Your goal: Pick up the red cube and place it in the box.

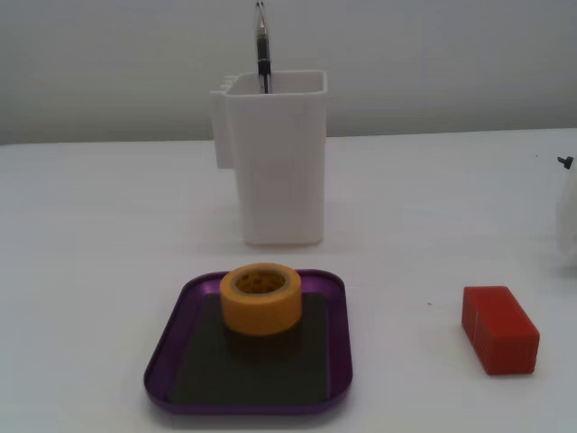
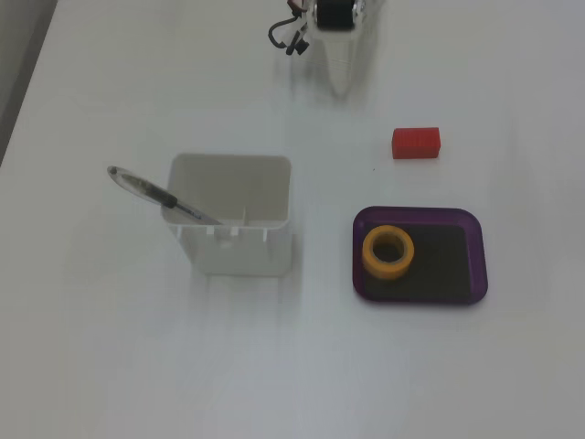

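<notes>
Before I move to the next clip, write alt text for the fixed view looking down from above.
A red cube lies on a white table, apart from a purple box that holds a yellow tape roll at its left end. A tall white container with a pen stands left; the white gripper points down from the top edge.

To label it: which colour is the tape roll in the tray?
Yellow-orange tape roll, clearest in the low fixed view.

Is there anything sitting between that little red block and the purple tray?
Nothing. In both fixed views only bare white table separates the red cube from the box; the yellow tape roll sits inside the box.
</notes>
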